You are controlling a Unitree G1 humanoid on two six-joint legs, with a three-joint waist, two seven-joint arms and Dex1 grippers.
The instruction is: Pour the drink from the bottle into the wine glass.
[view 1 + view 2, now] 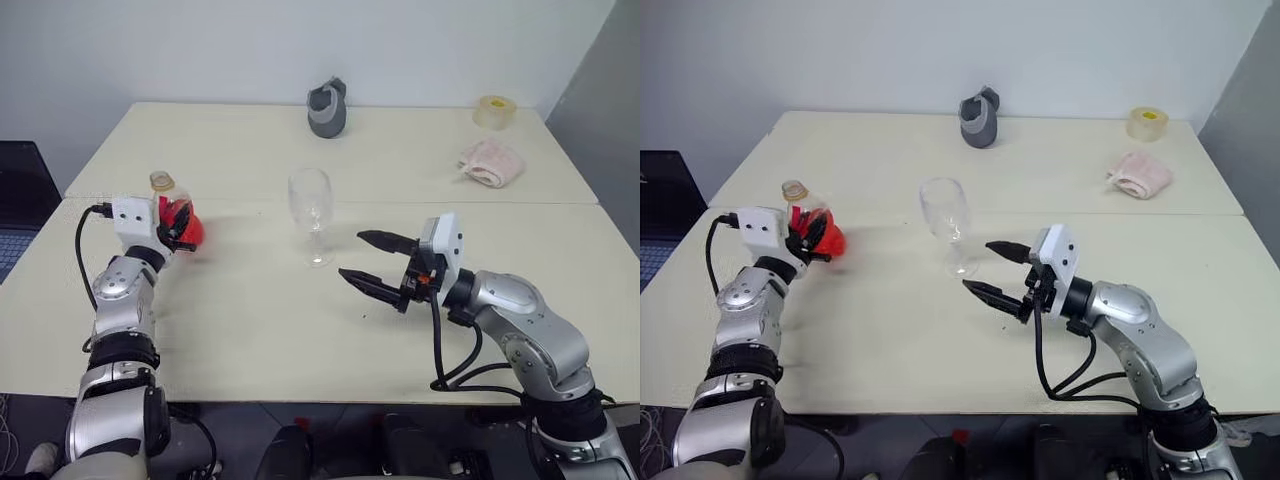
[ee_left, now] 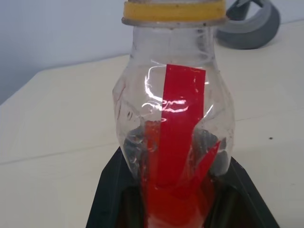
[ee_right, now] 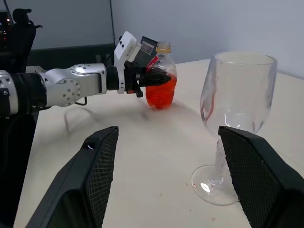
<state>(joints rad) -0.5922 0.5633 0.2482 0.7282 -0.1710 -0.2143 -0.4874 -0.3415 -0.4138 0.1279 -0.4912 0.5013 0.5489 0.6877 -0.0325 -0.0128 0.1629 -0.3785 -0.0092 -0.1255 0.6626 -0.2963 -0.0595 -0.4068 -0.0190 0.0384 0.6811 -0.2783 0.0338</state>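
Left eye view: beige table, white wall; left pincer clamps bottle, right pincer apart.

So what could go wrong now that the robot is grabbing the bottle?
1. The cap looks to be off the bottle, so the drink could pour out too soon.
2. The left pincer squeezes the thin plastic; it might dent or slip.
3. The wine glass stands on a thin stem, right in front of the open right pincer. A bump might tip it.
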